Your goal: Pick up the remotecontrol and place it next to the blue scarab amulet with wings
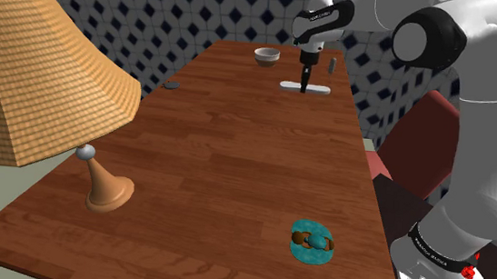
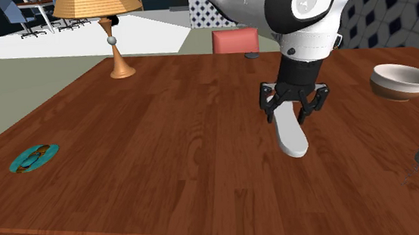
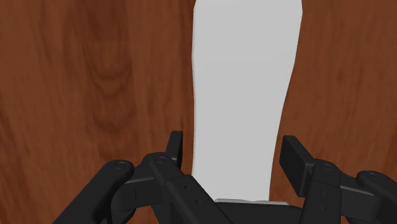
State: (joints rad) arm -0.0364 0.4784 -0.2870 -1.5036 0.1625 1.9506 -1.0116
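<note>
White-grey remotecontrol (image 2: 291, 137) is lying flat on the wooden bench (image 1: 237, 151) near a bowl (image 1: 266, 56), well apart from the blue scarab amulet (image 1: 311, 243). The fingers (image 3: 176, 147) of the gripper (image 2: 290, 119) are standing released, straddling one end of it.

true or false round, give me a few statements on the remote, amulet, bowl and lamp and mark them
1. The pale grey remote lies flat on the table under the gripper. True.
2. The teal amulet touches the remote. False: it lies far off, near another table edge.
3. The bowl is overturned. False: it stands upright.
4. The lamp stands on the table. True.
</note>
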